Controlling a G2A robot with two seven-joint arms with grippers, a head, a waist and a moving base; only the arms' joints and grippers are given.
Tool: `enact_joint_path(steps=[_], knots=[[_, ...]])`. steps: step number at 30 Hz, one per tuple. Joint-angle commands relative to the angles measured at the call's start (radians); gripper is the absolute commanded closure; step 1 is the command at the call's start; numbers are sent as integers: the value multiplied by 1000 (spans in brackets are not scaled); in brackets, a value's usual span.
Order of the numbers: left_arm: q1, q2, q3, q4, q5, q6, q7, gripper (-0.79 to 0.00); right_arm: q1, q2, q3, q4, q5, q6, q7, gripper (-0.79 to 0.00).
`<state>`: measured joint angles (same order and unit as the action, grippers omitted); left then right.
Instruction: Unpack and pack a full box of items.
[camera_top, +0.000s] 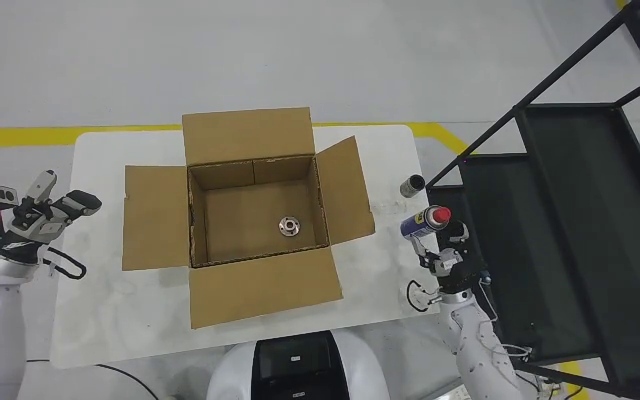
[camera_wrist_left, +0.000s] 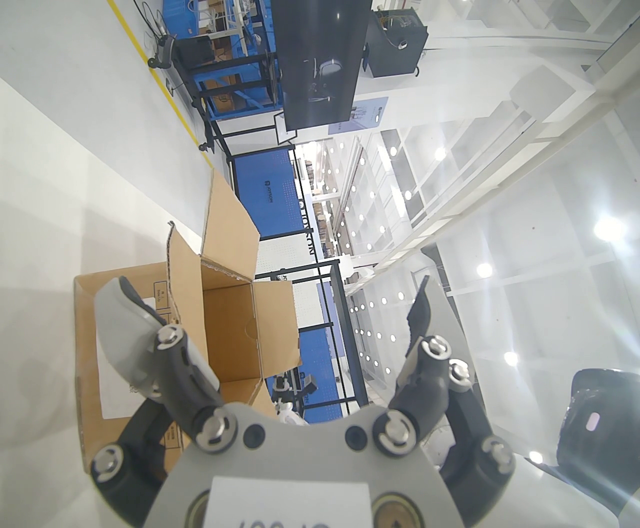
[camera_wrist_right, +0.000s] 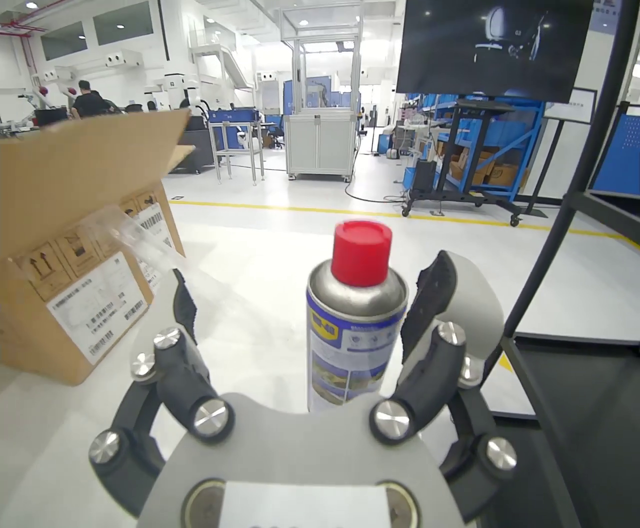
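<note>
Bright, even light — glaring ceiling lamps

A red-capped spray can stands upright between the right gripper's spread fingers.

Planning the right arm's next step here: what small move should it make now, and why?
Probably draw the right gripper straight back off the spray can: it stands upright on the table between open fingers, already outside the box, while one small round part lies inside, so unpacking looks unfinished.
</note>
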<state>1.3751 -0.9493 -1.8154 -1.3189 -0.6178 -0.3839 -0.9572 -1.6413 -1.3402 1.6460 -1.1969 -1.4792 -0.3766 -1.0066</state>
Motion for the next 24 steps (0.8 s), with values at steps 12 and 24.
enact_joint_path(steps=[12,24], knots=[[0,0,0,0,0,0,0,-785,-229,15,-28,-714,-25,-103,468,-785],[0,0,0,0,0,0,0,-785,-41,14,-263,-847,-12,-189,1032,-785]])
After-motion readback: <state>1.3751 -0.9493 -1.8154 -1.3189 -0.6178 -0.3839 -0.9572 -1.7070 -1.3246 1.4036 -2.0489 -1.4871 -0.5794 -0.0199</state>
